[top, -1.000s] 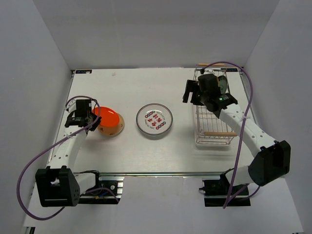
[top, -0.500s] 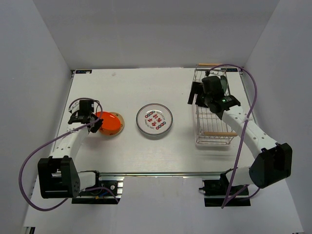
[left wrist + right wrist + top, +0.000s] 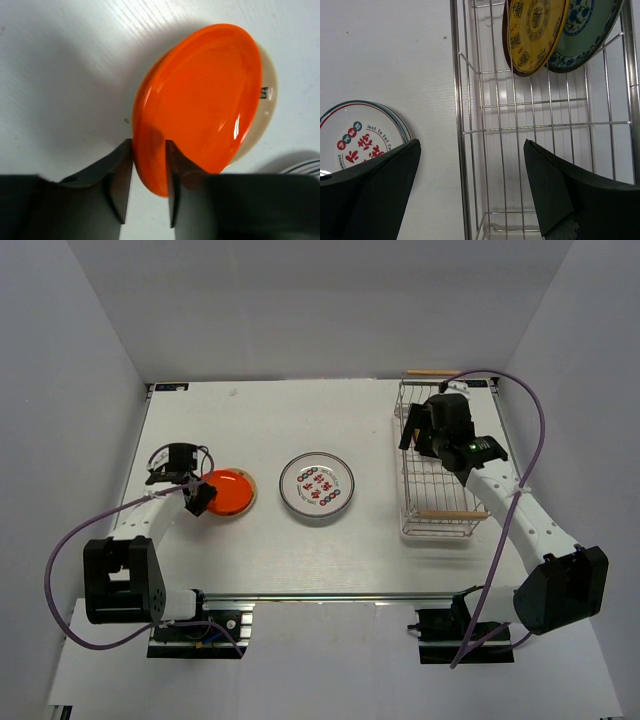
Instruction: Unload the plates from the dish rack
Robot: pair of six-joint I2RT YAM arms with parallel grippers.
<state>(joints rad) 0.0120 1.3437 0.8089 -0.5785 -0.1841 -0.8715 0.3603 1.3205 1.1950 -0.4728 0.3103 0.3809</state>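
Left gripper (image 3: pixel 148 150) is set narrow, its fingers astride the rim of the orange plate (image 3: pixel 200 100) on the table (image 3: pixel 270 430); a pinch cannot be confirmed. White plate (image 3: pixel 316 485) is laid flat at centre. Right gripper (image 3: pixel 471 145) is held wide over the dish rack (image 3: pixel 457 100); yellow plate (image 3: pixel 535 30) and teal plate (image 3: pixel 590 35) are leaned inside.

I see the orange-red plate (image 3: pixel 200 105) on the white tabletop (image 3: pixel 60 75); my left gripper (image 3: pixel 149 152) straddles its near rim, one jaw close on each side.
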